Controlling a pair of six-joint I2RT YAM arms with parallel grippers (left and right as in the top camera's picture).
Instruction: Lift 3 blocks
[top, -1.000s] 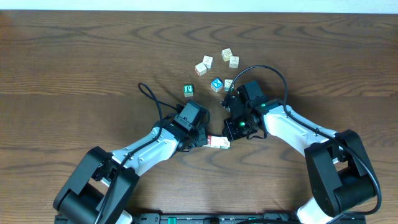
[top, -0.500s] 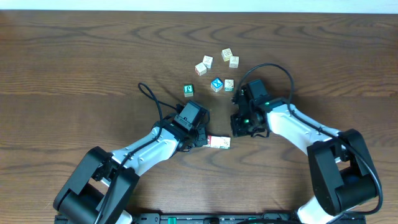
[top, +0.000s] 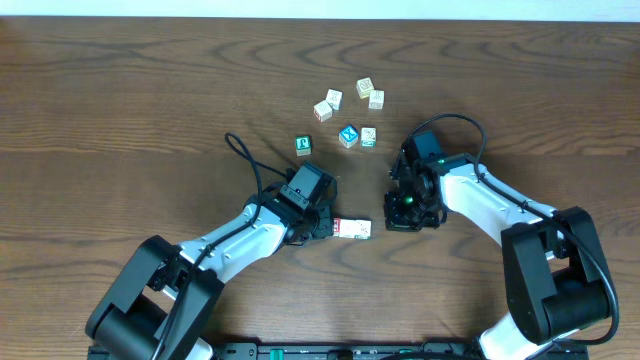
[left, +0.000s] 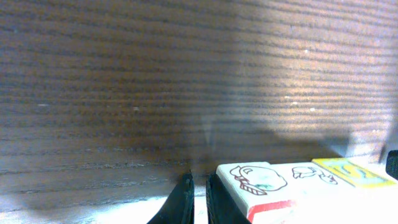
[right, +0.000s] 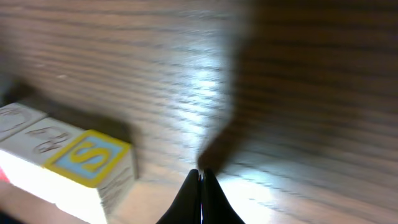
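Right pincer (right: 200, 182), clenched, backed off the block row (top: 351, 229), cropped in wrist views; left pincer (left: 198, 190) clenched too.

The dark brown wooden table (top: 120, 90) was streaked with wavy grain. The row of three small wooden cubes (top: 351, 229) was pale on top and red along one side. Its cream cube with a line drawing (left: 258, 180) had green touches, and its blue-faced letter cube (right: 90, 157) had a yellow border. The green-faced wooden cube (top: 303, 145) and the blue-faced wooden cube (top: 348, 135) carried white marks.
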